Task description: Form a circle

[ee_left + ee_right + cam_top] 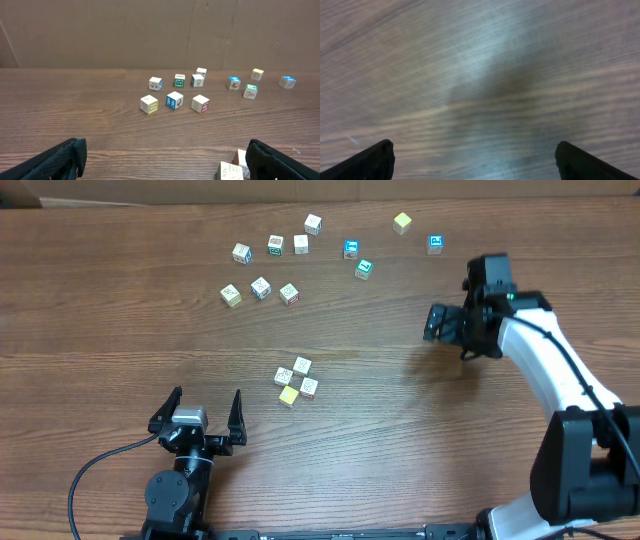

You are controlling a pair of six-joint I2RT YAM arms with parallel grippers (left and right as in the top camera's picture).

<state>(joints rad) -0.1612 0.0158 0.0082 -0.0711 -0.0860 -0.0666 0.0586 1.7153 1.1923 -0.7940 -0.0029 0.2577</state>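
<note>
What there is of the circle so far is a tight cluster of four tiny toy cubes [296,381], three whitish with printed faces and one plain yellow. It sits just below the middle of the overhead view on the brown wood-grain tabletop [100,340]. The four are packed into a knot rather than a ring, so the task looks barely begun. Eleven scattered cubes [289,293], mostly whitish with green, blue or red print, lie across the upper middle of the frame, well apart from the cluster. They are probably the stock the ring will be built from.

The left pincer [207,402] rests at the lower left of the overhead view, pointed toward the cubes, its jaws spread wide and holding nothing. In its wrist view the cluster shows at the lower right, just beside one finger, so the pincer seems stationed by the build site, ready to nudge pieces.

The right pincer [433,323] hovers at the right of the frame, below a blue-printed cube [435,244], jaws likewise fully apart and empty. Its own camera shows only bare, blurred wood. It is likely placed to reach the upper-right cubes.
</note>
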